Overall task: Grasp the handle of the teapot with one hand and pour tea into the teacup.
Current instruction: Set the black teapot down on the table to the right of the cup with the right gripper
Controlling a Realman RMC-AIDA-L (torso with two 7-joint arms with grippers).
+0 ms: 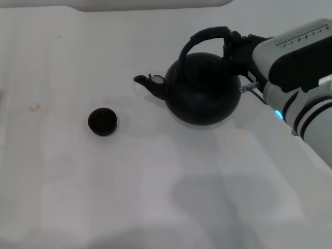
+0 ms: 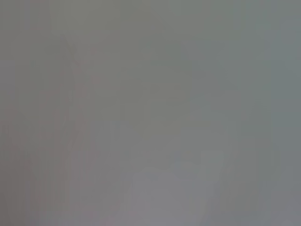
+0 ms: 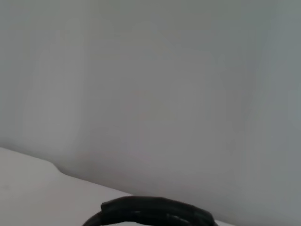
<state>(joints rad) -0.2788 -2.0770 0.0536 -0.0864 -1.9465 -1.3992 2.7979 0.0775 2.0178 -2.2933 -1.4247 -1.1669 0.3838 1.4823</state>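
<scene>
The black teapot hangs upright just over the white table, right of centre, with its spout pointing left. Its arched handle rises over the top and also shows in the right wrist view. The small dark teacup stands alone to the left of the spout, a short gap away. My right gripper is at the right end of the handle, holding it. No tea is visible. My left gripper is out of view, and its wrist view shows only a blank grey surface.
The white table spreads around both objects. A pale raised edge runs along the far side. My right arm's white body fills the right side beside the teapot.
</scene>
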